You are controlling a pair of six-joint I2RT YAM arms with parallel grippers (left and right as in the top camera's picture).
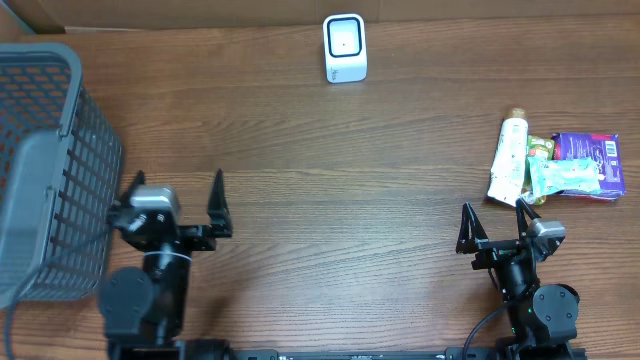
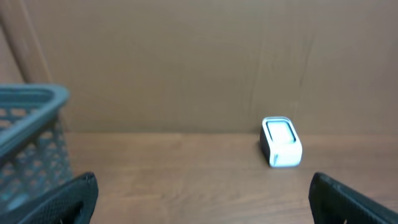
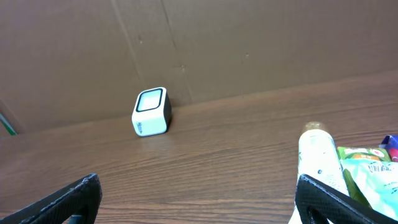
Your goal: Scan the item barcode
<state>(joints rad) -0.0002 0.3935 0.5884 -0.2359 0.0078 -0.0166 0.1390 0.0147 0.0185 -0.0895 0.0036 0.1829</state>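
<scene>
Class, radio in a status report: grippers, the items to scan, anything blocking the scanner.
Left gripper open, empty. Right gripper open, empty. Items piled at right, not held. Nothing between them and scanner; basket far left.

Brown wood-grain tabletop (image 1: 320, 160). A white box-shaped scanner (image 1: 345, 48) stands at its far edge, a grey plastic mesh basket (image 1: 50, 170) at left. A white tube (image 1: 510, 155), pale green pouch (image 1: 565, 178) and purple packet (image 1: 590, 148) cluster at right.
</scene>
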